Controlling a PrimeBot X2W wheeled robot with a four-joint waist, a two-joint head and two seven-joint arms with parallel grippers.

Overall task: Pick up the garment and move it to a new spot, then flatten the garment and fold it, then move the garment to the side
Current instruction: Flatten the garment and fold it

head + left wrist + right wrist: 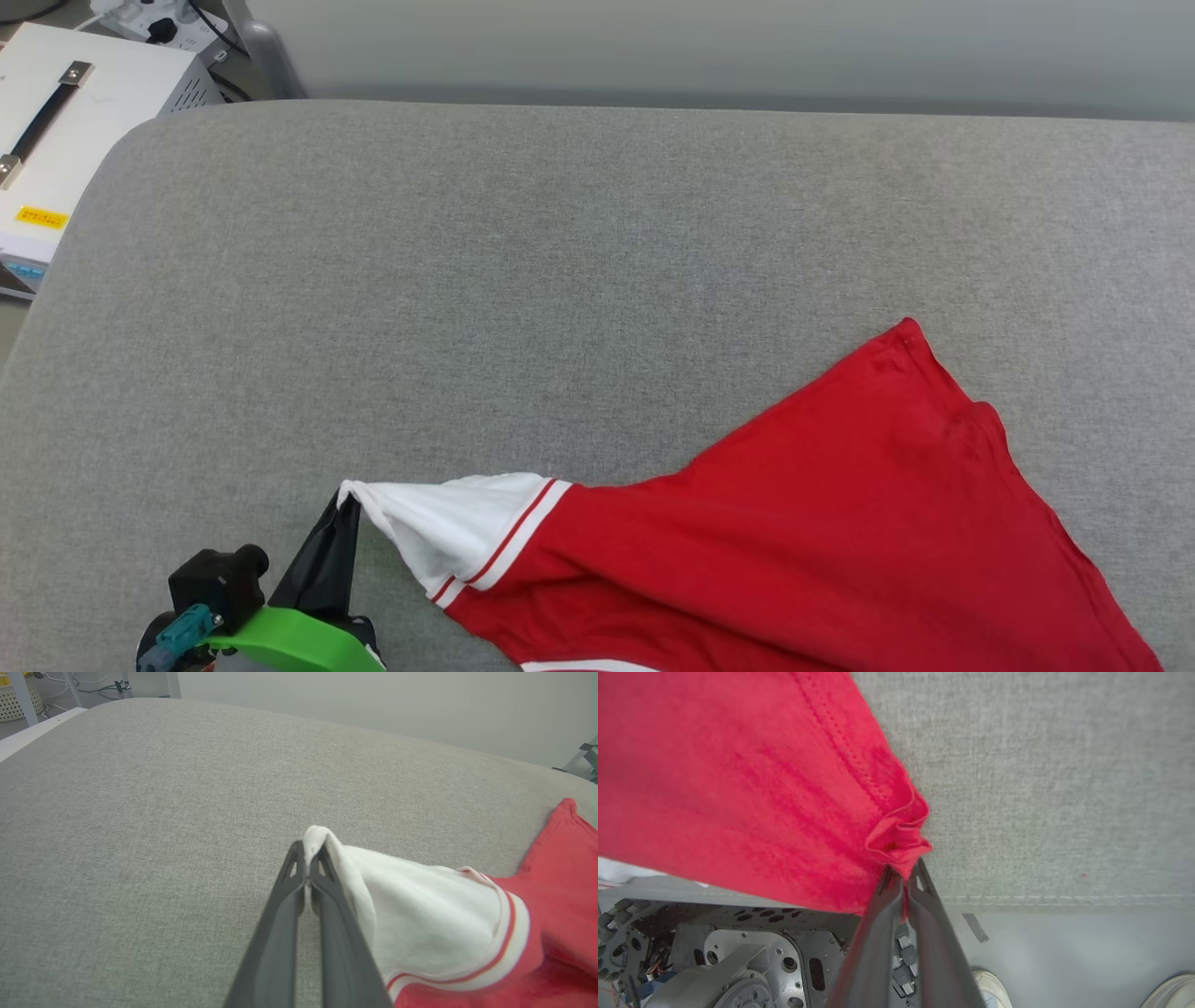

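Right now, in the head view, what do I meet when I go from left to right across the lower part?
The left gripper → white sleeve → striped trim → red body.

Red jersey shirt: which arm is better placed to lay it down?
Likely left: left tool holds the red-and-white jersey shirt by its sleeve over the grey padded table; right tool holds hem at its edge.
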